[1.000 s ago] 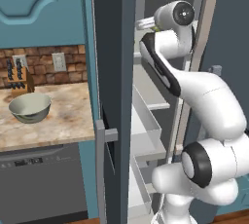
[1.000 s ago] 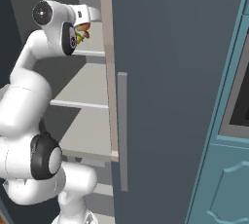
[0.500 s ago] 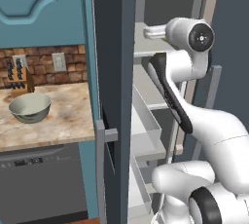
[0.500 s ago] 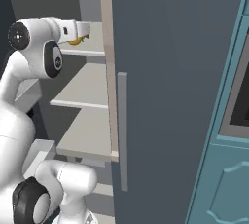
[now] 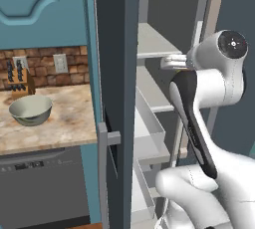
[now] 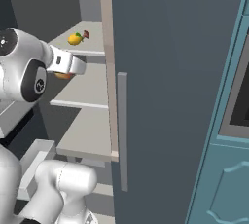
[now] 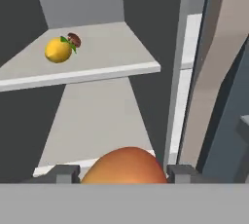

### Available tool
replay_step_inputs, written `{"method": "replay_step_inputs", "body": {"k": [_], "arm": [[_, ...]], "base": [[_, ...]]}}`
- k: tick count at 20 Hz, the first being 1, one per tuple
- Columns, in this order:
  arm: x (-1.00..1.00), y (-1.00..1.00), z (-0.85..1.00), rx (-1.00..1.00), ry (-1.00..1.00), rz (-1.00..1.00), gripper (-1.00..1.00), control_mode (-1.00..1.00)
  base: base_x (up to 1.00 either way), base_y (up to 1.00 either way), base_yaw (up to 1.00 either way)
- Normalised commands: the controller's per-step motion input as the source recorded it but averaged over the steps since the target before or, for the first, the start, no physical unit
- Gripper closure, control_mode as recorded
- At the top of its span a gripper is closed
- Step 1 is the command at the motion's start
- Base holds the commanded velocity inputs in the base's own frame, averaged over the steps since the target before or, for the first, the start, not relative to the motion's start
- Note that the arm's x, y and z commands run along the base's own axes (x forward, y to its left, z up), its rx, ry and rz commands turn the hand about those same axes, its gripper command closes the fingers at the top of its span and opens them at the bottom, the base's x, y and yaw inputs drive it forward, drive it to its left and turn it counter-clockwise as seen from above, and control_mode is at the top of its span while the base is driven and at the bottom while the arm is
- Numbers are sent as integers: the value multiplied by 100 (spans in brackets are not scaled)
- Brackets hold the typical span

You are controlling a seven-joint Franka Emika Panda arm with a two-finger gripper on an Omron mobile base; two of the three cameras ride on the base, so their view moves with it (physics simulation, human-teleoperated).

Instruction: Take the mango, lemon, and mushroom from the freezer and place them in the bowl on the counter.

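Start at your left in the left base view: the bowl [image 5: 31, 109] sits on the worktop [image 5: 60, 128] beside the knife block [image 5: 19, 79], with nothing in it yet — that is where all three items must end up. Next comes the freezer [image 5: 118, 73], its door swung wide so the shelves are reachable. On the upper shelf [image 7: 97, 55] the lemon [image 7: 58, 50] and the mushroom [image 7: 74, 39] lie touching, near the front edge. Lower in the hand view, the mango [image 7: 124, 165] sits between your fingers [image 7: 181, 172], which look clamped on its sides — a wide grip, because the fruit is wide. Judging by this, you are carrying it out toward the bowl first; mind the door edge at your right.
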Motion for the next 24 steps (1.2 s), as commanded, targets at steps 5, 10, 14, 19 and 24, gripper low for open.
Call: {"method": "replay_step_inputs", "body": {"k": [5, 10, 14, 19, 24], "arm": [[-57, -10, -54, 1, 11, 0, 100, 100], [0, 0, 0, 0, 0, 0, 100, 100], [0, 0, 0, 0, 0, 0, 100, 100], [0, 0, 0, 0, 0, 0, 100, 100], [0, 0, 0, 0, 0, 0, 100, 100]], "base": [[-40, -7, 0], [-100, 18, 10], [-100, 86, 23], [-53, 100, 20], [5, 100, 16]]}}
